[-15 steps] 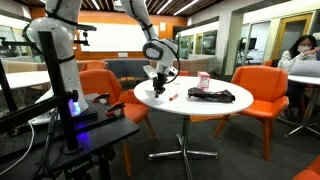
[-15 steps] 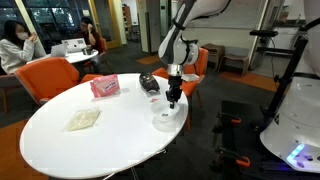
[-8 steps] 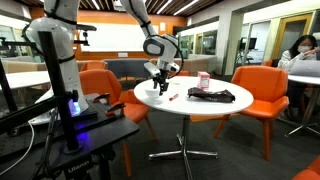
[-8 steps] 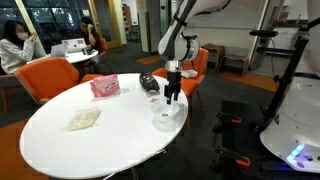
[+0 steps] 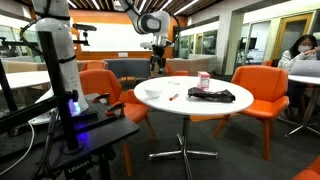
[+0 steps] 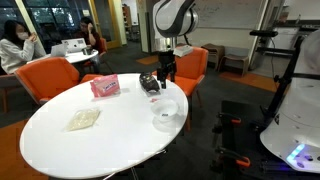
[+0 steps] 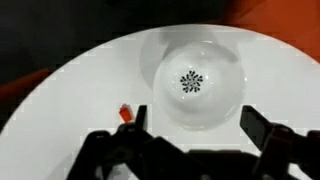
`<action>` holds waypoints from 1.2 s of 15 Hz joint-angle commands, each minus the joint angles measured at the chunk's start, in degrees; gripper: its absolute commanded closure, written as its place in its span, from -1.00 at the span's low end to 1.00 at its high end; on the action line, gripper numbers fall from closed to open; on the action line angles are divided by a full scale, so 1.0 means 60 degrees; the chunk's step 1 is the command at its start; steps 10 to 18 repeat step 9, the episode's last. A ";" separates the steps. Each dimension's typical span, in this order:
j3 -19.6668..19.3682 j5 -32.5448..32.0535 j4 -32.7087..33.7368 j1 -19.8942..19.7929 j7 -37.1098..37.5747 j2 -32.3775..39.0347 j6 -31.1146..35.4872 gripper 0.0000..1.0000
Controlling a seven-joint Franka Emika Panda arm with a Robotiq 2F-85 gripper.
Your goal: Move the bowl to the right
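The white bowl [image 5: 151,92] rests near the table's edge on the robot's side, also seen in an exterior view as the bowl [image 6: 167,116]. In the wrist view the bowl [image 7: 197,85] lies straight below, with a dark star pattern at its centre. My gripper [image 5: 158,62] hangs well above it, open and holding nothing. From the opposite side the gripper [image 6: 166,72] is likewise high over the bowl. In the wrist view the gripper [image 7: 196,122] has its dark fingers [image 7: 255,125] spread wider than the bowl, not touching it.
On the round white table [image 5: 200,107] stand a pink-and-white package [image 5: 204,80], a black pouch [image 5: 212,95] and a small red pen [image 5: 172,97]. A pink item [image 6: 104,87], a dark object [image 6: 149,82] and a pale flat packet [image 6: 83,119] show too. Orange chairs [image 5: 262,88] ring the table.
The gripper opened, let go of the bowl and rose straight up from the table. The bowl stays where it was left.
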 commanded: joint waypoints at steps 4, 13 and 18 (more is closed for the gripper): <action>0.0181 -0.2273 -0.0033 0.0737 0.2320 -0.1768 -0.0874 -1.00; 0.0211 -0.2263 -0.0020 0.0792 0.2287 -0.1901 -0.0962 -1.00; 0.0211 -0.2263 -0.0020 0.0792 0.2287 -0.1901 -0.0962 -1.00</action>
